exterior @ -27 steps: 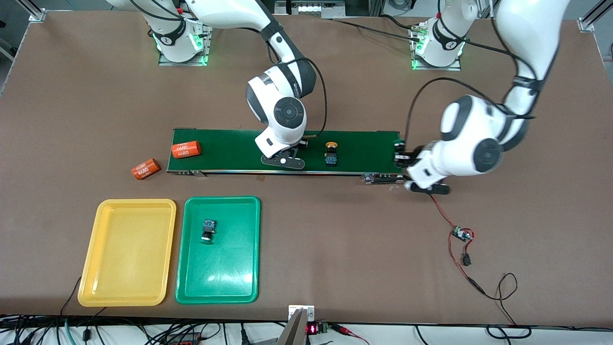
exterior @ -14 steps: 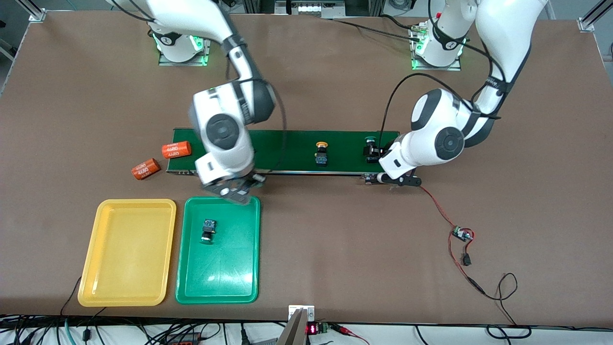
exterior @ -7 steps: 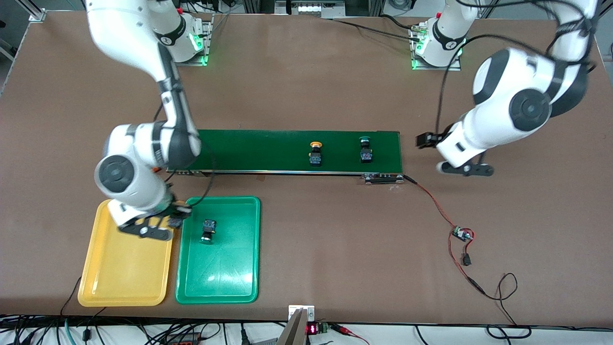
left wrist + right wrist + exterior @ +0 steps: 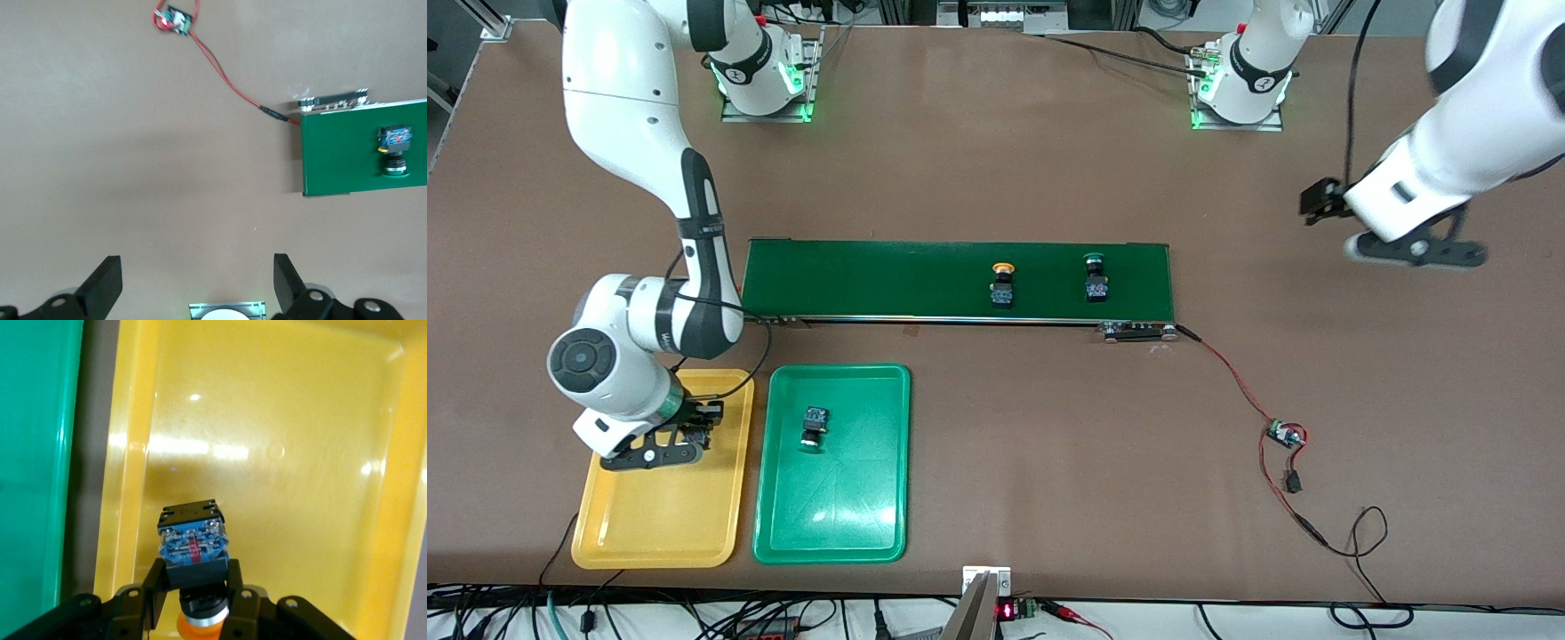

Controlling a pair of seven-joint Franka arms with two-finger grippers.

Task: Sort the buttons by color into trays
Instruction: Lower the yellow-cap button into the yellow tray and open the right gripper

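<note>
My right gripper (image 4: 694, 435) hangs low over the yellow tray (image 4: 658, 524), shut on a yellow-orange-capped button (image 4: 193, 547). In the right wrist view the fingertips (image 4: 155, 587) clamp its black body, blue end toward the tray's near side. A green-capped button (image 4: 814, 427) lies in the green tray (image 4: 845, 524). Two more buttons stand on the belt: a yellow-capped one (image 4: 1003, 284) and a green-capped one (image 4: 1095, 277), which the left wrist view also shows (image 4: 395, 150). My left gripper (image 4: 1319, 200) is open and empty (image 4: 197, 280) over bare table off the belt's end.
The long dark-green conveyor belt (image 4: 871, 280) crosses the table's middle, farther from the camera than both trays. A small circuit board (image 4: 1285, 434) on red-black wires lies toward the left arm's end, wired to the belt's end. The green tray's rim (image 4: 33, 453) adjoins the yellow tray.
My right gripper carried a yellow-capped button from the belt to over the yellow tray. My left gripper let go of the green-capped button on the belt and drew away. Both belt buttons drifted along.
</note>
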